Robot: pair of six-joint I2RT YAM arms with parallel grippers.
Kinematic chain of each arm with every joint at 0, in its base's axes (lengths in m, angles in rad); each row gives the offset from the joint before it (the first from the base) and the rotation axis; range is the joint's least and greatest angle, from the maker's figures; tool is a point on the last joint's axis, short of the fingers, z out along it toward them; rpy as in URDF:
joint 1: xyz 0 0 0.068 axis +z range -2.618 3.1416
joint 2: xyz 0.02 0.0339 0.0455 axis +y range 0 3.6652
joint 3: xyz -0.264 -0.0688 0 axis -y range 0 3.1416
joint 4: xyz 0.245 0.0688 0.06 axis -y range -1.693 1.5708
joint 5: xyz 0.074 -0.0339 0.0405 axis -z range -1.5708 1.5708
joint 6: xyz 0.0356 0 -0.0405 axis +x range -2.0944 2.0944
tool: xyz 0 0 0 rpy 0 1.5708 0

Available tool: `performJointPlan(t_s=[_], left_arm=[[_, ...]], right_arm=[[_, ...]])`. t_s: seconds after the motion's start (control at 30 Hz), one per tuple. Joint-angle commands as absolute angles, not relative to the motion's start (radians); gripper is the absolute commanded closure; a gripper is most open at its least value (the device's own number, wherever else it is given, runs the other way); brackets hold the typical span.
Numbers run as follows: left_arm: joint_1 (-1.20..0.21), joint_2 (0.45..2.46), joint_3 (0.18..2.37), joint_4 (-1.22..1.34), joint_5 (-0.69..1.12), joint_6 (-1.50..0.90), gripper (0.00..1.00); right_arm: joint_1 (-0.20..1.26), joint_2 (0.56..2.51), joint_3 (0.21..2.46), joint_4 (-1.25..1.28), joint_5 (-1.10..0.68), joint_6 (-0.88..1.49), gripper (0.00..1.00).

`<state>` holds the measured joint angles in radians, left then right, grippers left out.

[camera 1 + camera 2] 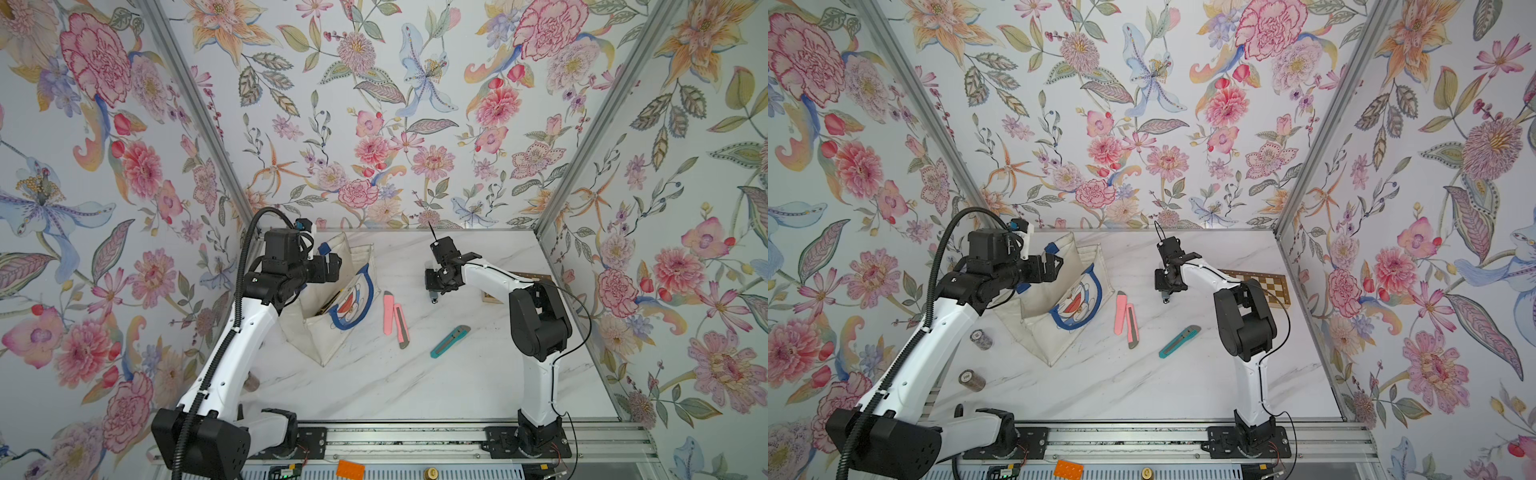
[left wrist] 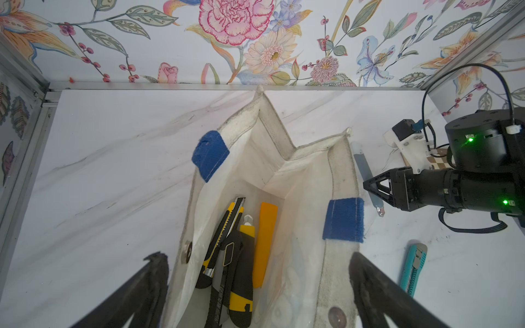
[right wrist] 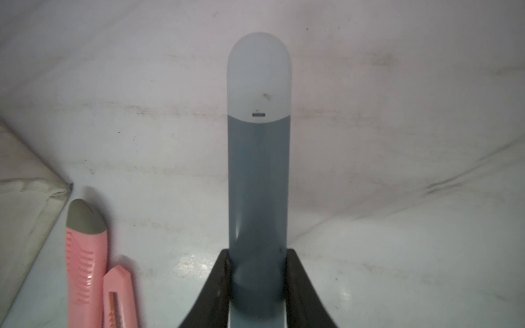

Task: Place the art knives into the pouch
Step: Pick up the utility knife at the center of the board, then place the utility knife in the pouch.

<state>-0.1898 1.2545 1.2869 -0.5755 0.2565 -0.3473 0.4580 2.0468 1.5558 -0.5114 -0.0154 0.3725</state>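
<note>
The right claw point(image 3: 258, 255) is clamped on a smooth grey-blue plastic art knife point(image 3: 258, 170) with a cloudy, round-ended cap. Its two black fingers point(image 3: 301, 284) pinch the knife from both sides near one end, and the capped end sticks out past them. The art knife is outside the pouch, off to its right, over the counter point(image 1: 415, 382), which is white and shiny with grey marble streaks. I cannot tell if the knife's low end touches the counter.

The pouch point(image 1: 332, 324) is a big off-white canvas bag with rough cloth, thick stitched edges and a cartoon face ringed in blue on its side. It stands open on the left side of the counter, its mouth a long gap with folded ends. Two fuzzy blue tabs point(image 2: 210, 154) sit on its rim, and a small round metal snap point(image 2: 186, 251) sits on one wall. Inside lie two yellow and black knives point(image 2: 227, 255), a mostly black one and a flat orange knife point(image 2: 265, 244).

The left claw point(image 2: 255, 255) hangs over the pouch mouth with its fingers point(image 2: 153, 272) spread wide apart — one outside each long wall, holding nothing.

Between the pouch and the right claw, two pink knives point(image 1: 388, 316) with grey tips lie side by side, touching. A teal knife point(image 1: 450, 341) lies nearer, slanted, on its own. A checkered board point(image 1: 1262, 282) lies far right, partly behind the right arm. The widest bare stretch of counter is in front — near the arm bases.
</note>
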Motion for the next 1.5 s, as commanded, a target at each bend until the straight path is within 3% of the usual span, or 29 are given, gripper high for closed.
performJointPlan(t_s=[0.0,0.5,0.77,0.87,1.13,1.47], left_arm=[[-0.184,1.23,1.273,-0.537,0.317,-0.363,0.01],[-0.17,1.256,1.288,-0.589,0.133,-0.282,0.01],[-0.103,1.226,1.248,-0.546,0.155,-0.306,0.0],[-0.079,1.211,1.227,-0.529,0.168,-0.326,0.01],[-0.045,1.163,1.163,-0.487,0.186,-0.344,0.01],[-0.043,1.153,1.137,-0.456,0.217,-0.356,0.01]], right_arm=[[0.469,1.974,1.546,-0.496,-0.043,0.405,0.79],[0.56,1.76,1.55,-0.441,-0.016,0.416,0.8],[0.64,1.717,1.64,-0.443,-0.017,0.396,0.82],[0.705,1.716,1.681,-0.442,-0.026,0.397,0.88],[0.809,1.786,1.835,-0.446,-0.059,0.382,0.87],[0.877,2.007,2.105,-0.45,-0.175,0.382,0.9]])
